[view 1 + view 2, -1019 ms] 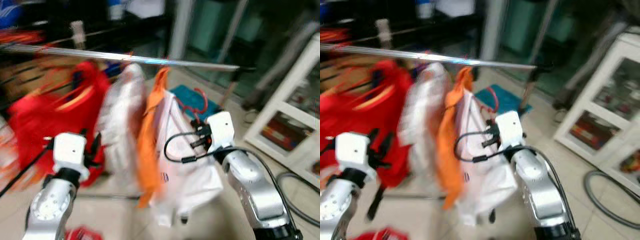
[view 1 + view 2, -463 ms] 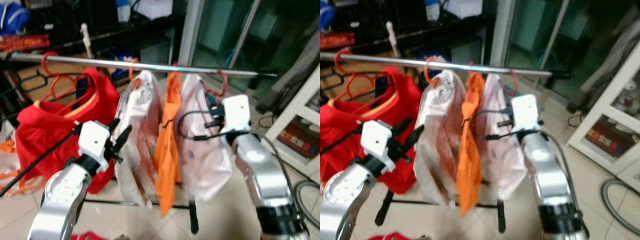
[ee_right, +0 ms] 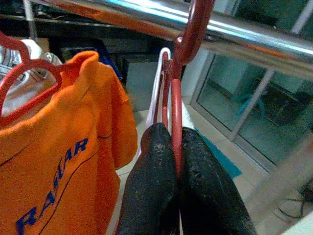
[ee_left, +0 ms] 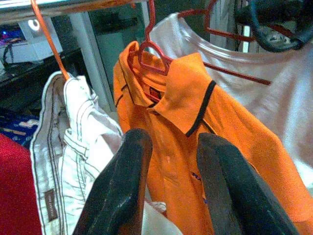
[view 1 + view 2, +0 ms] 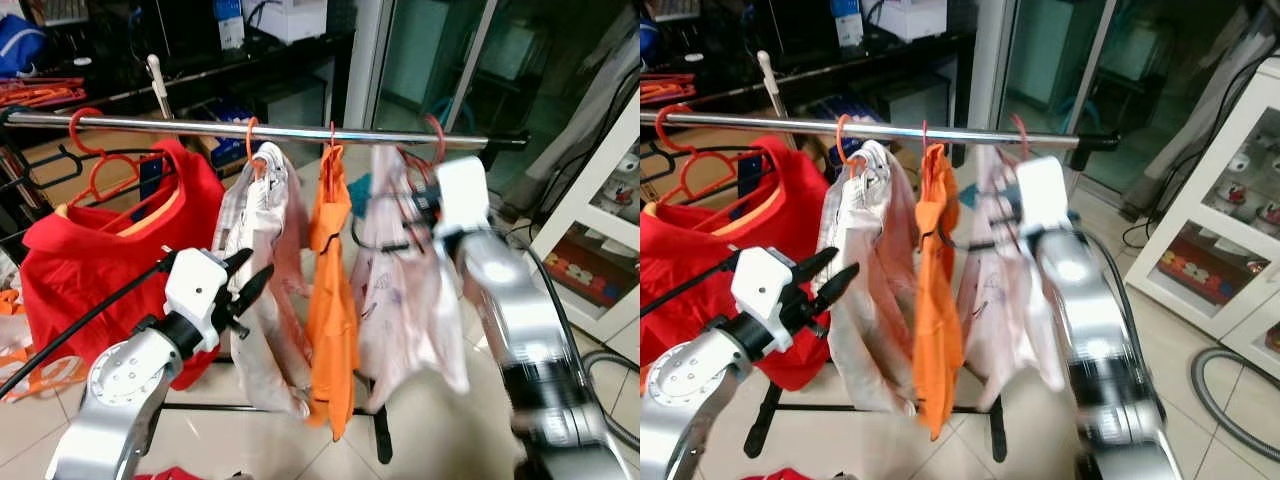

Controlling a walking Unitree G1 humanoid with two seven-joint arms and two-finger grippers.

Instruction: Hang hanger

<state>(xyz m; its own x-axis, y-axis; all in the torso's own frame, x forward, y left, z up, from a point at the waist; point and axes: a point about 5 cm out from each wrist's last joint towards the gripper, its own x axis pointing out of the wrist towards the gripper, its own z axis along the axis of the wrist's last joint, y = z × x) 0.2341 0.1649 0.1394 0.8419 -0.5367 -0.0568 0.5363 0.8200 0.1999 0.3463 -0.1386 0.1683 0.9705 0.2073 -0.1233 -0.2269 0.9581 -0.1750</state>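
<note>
The right gripper (image 3: 173, 161) pinches the red hanger (image 3: 176, 122) stem, its hook directly above the fingers over the rail (image 3: 234, 32); left gripper (image 4: 168, 186) gapes.

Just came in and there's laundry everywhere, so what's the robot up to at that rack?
It is hanging clothes on the metal rail. The right gripper is shut on a red hanger carrying a pale shirt, and the hook is over the rail. An orange polo shirt, a white garment and a red shirt hang alongside. The left gripper is open beside the white garment, holding nothing.
</note>
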